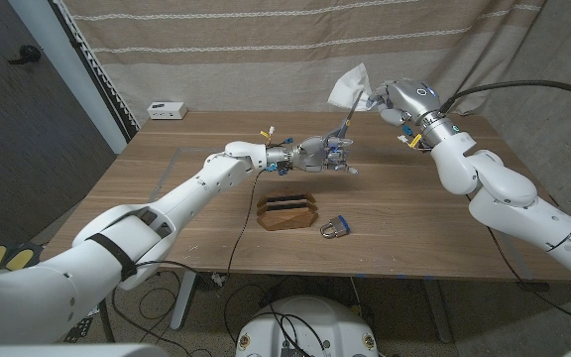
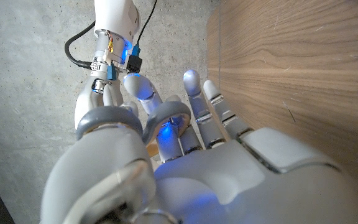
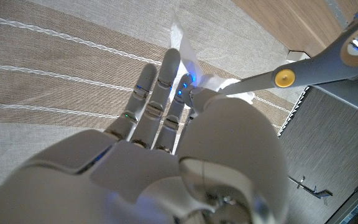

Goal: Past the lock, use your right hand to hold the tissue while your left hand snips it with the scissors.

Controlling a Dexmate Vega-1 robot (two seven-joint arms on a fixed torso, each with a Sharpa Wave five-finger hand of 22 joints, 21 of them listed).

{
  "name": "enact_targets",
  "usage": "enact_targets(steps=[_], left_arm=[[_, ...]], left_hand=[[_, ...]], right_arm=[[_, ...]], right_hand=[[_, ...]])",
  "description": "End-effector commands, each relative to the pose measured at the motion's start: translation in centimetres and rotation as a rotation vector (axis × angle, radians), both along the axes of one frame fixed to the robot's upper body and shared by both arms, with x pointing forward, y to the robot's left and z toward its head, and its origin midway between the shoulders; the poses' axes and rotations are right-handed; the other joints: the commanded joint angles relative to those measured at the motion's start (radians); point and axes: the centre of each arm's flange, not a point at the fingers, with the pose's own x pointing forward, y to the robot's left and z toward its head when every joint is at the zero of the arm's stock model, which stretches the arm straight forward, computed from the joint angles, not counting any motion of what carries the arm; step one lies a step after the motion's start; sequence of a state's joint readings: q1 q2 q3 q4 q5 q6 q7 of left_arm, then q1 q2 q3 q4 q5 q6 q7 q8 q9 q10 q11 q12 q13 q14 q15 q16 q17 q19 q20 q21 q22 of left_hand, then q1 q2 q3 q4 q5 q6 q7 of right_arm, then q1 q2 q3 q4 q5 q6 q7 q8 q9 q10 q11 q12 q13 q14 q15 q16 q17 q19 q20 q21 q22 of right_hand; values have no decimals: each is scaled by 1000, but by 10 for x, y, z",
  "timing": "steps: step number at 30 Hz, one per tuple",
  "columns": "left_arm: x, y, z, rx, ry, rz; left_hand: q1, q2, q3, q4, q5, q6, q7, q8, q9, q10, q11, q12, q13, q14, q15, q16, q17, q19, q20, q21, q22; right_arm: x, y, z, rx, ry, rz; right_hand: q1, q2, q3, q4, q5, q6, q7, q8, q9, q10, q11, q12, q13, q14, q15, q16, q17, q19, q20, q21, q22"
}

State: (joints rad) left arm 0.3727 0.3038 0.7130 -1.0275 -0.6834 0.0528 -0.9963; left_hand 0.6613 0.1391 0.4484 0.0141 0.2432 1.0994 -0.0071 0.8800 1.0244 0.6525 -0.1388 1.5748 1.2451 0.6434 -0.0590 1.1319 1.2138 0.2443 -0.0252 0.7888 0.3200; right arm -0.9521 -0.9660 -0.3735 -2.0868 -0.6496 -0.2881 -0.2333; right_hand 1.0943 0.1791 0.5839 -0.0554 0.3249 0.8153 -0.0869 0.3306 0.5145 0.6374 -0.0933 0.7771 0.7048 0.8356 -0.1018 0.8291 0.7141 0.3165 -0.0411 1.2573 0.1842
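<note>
The right hand (image 1: pixel 390 99) is raised above the far right part of the counter (image 1: pixel 186 169), its fingers pinching a white tissue (image 1: pixel 349 87) that stands up and fans out toward the striped curtain (image 1: pixel 266 50) behind. In the right wrist view the right hand's fingers (image 3: pixel 160 93) reach up together with the tissue (image 3: pixel 182 46) held at their tips, a thin white sheet showing just past them.

The left hand (image 1: pixel 317 153) reaches in from the other side, lower and just beside the right hand, over the middle of the counter's far half. It grips the scissors (image 1: pixel 343 134) by their handles, and the blades slant up toward the lower edge of the tissue, the tips right at it; whether they touch the sheet cannot be told from the head view. In the right wrist view the scissors (image 3: pixel 316 68) come in with grey blades and a yellow pivot, the tips reaching the tissue beside the right hand's thumb. In the left wrist view the left hand (image 2: pixel 185 162) is curled around grey loop handles, with the right hand across from it.

Nearer the robot, a wooden block holder (image 1: pixel 286 211) sits on the counter, and a padlock (image 1: pixel 335 228) lies just to its right. A small white box (image 1: pixel 168 110) rests at the far left corner.
</note>
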Motion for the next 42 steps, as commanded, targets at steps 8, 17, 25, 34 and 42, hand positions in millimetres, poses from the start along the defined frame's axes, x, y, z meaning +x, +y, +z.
enact_targets(steps=[8, 17, 25, 34, 42], left_arm=[[0, -3, -3, 1, 8, -22], [2, -7, -3, -6, 8, -47], [4, -10, -3, -34, 24, -83], [4, -15, -6, -52, 50, -126], [4, -19, -8, -58, 61, -152]], left_hand=[[-1, -16, 104, 79, -9, -93, -7, -2, -13, 67, -58, 2, 0, 10, -150, 2, 4, -8, -1, 14, 0], [-11, -22, 126, 77, -14, -92, -7, 0, -22, 68, -58, 2, 0, 6, -150, 1, 3, -12, -2, 22, -4], [-21, -26, 136, 81, -16, -96, -8, 1, -24, 68, -57, 2, 0, 7, -149, 6, 10, -14, -2, 26, -7], [-30, -29, 151, 81, -15, -94, -10, 1, -32, 67, -58, 2, 0, -3, -150, -1, 0, -17, -2, 30, -11], [-39, -33, 167, 81, -15, -95, -12, 4, -34, 67, -58, 2, 0, 1, -150, 3, 4, -19, -4, 35, -16]], right_arm=[[-4, 0, -5, 21, -101, 9], [0, 2, -9, 23, -75, -20], [3, 3, -9, 9, -50, -45], [6, 7, -10, 27, -36, -128], [9, 11, -7, 43, -40, -140]], right_hand=[[-90, -96, -87, -30, -35, -106, -16, -84, -47, -10, -57, -74, 34, -48, -134, -140, -120, 1, -95, -40, -10], [-217, -159, -109, -10, 15, -255, -15, -136, -79, -135, -13, -176, -75, -172, -128, -364, -242, -5, -78, -128, -11], [-302, -215, -132, 2, 64, -416, 18, -155, -128, -254, 7, -268, -162, -295, -118, -522, -327, -45, -50, -194, -10], [-394, -247, -210, 24, 104, -637, 104, -148, -188, -423, 69, -423, -249, -457, -74, -573, -341, -82, -22, -262, -9], [-421, -244, -255, 30, 122, -566, 62, -111, -218, -353, 103, -448, -309, -412, -37, -540, -355, -59, -20, -275, -6]])
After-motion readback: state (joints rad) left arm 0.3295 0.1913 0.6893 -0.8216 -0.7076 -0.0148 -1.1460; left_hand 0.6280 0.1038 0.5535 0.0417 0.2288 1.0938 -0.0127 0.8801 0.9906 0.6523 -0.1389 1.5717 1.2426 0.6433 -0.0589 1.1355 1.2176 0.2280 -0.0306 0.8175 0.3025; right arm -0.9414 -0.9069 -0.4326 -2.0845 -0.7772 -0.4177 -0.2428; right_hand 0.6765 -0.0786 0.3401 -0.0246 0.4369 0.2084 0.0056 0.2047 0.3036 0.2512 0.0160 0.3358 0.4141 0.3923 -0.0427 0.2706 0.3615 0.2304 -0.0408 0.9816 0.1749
